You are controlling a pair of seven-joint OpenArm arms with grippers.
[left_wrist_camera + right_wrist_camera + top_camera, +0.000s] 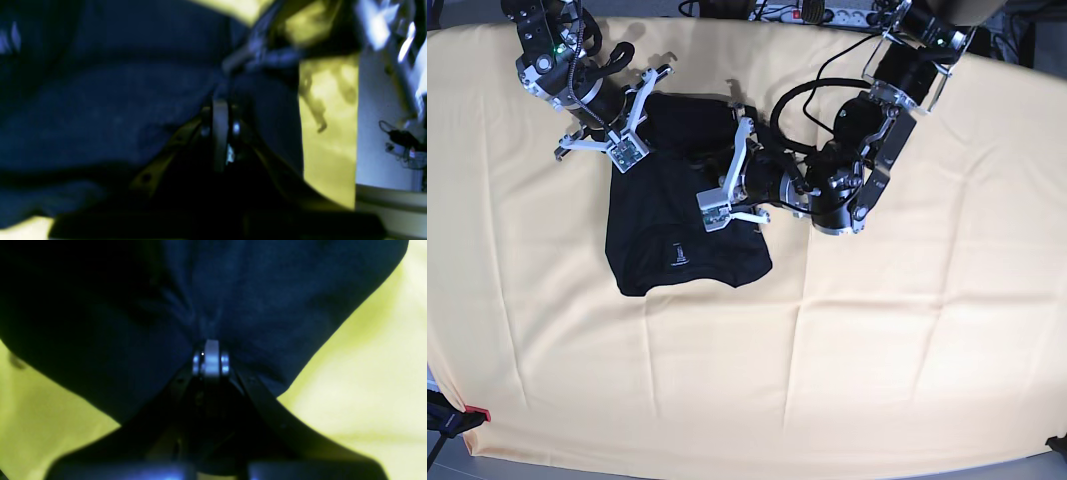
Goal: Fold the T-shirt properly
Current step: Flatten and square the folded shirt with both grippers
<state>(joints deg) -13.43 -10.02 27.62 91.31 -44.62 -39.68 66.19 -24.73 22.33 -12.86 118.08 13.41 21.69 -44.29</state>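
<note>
The black T-shirt (667, 240) is held up partly folded over the pale yellow cloth (877, 330), with a small pale label (680, 253) showing near its front edge. My left gripper (725, 197) is at the shirt's right side. In the left wrist view, the left gripper (221, 111) is shut with dark fabric (100, 100) bunched at its tips. My right gripper (627, 142) is at the shirt's far left corner. In the right wrist view, the right gripper (211, 353) is shut on gathered fabric (250, 290), held well above the cloth.
The yellow cloth covers the whole table (527, 350). A power strip (827, 12) and cables lie at the far edge. The left arm's body (867, 150) reaches over the cloth right of the shirt. The right arm's body (552, 55) is at the far left.
</note>
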